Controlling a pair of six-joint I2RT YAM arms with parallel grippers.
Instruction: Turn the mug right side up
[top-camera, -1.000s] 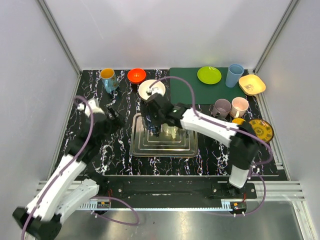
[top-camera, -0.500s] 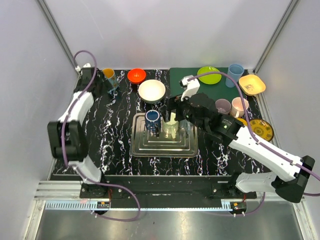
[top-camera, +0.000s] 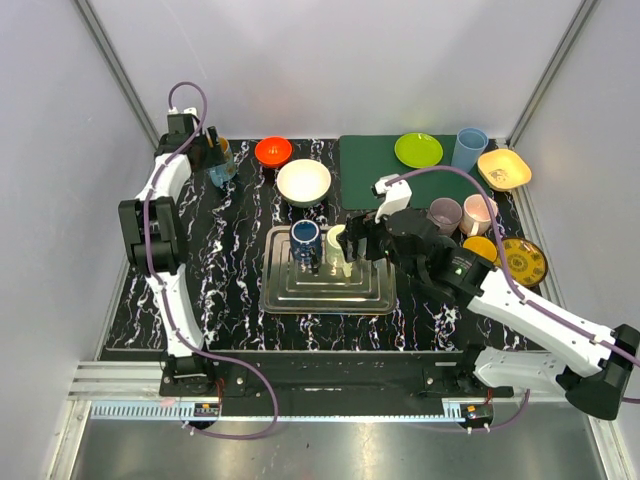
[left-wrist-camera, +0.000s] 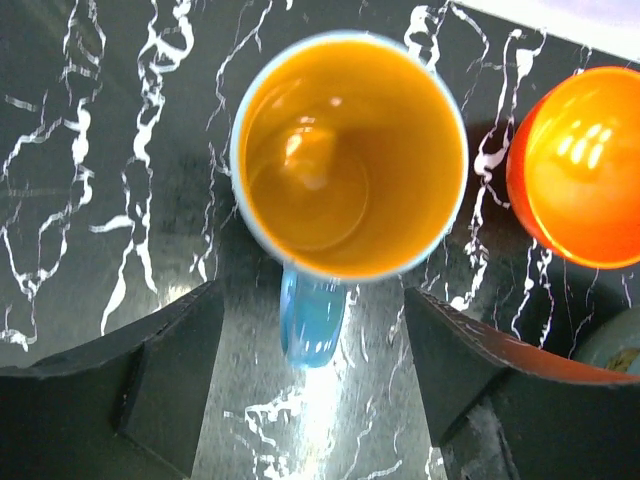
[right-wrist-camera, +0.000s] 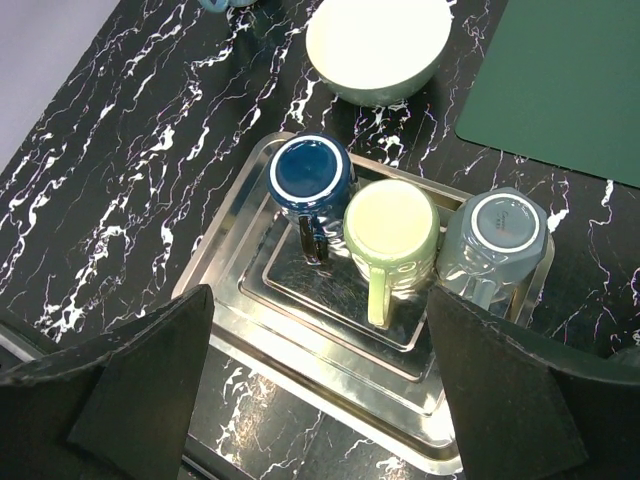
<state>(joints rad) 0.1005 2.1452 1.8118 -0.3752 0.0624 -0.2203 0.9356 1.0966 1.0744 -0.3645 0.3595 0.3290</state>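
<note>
While the green mug (right-wrist-camera: 390, 225) sits upside down on the tray (right-wrist-camera: 250, 290), right end effector (right-wrist-camera: 318, 295) hangs above it, spread wide, empty: poised to descend, I judge. Left end effector (left-wrist-camera: 315, 300), less open but also empty, straddles an already upright orange-lined mug (left-wrist-camera: 350, 150).

Navy mug (right-wrist-camera: 308, 172), green mug (right-wrist-camera: 390, 228), grey mug (right-wrist-camera: 503, 238): inverted, side by side; on tray (right-wrist-camera: 320, 350).

Black counter (top-camera: 230, 290) veined with white marbling. On a silver tray (right-wrist-camera: 330, 335) — a navy mug (right-wrist-camera: 310, 172), a pale green mug (right-wrist-camera: 391, 224), a grey mug (right-wrist-camera: 500, 240). At the far left corner, a light blue mug (left-wrist-camera: 348, 155), orange inside, beside a red-orange bowl (left-wrist-camera: 580, 165).
</note>
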